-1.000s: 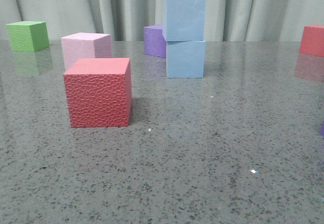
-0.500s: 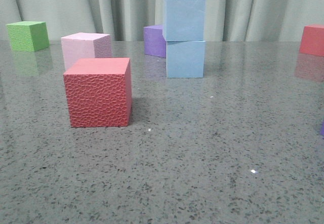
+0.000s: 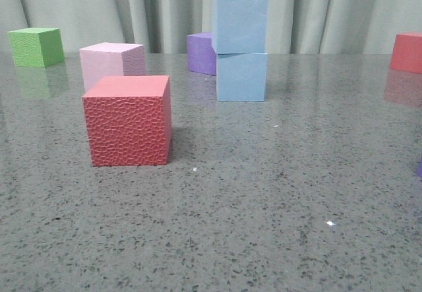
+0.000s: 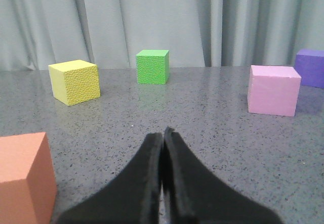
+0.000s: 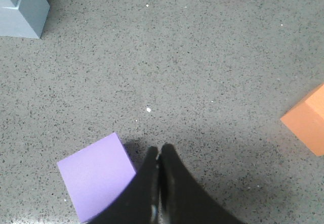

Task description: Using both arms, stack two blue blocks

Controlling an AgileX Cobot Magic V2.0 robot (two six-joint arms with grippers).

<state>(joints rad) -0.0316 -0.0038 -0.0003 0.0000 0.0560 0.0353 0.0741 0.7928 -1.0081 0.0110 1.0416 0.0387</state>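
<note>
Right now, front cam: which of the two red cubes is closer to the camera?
The large dimpled red cube at left-centre, in front of the pink cube. The other red cube sits far back at the right edge, partly cut off.

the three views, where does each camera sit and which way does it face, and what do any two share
Front view: low over the table, facing forward at the stacked blue blocks; no robot part shows.
Left wrist view: on the left arm, low, level toward the curtain; shut left tool shows.
Right wrist view: on the right arm, looking down; shut right tool shows.
Shared: front and left wrist both show the pink cube and green cube.
</note>
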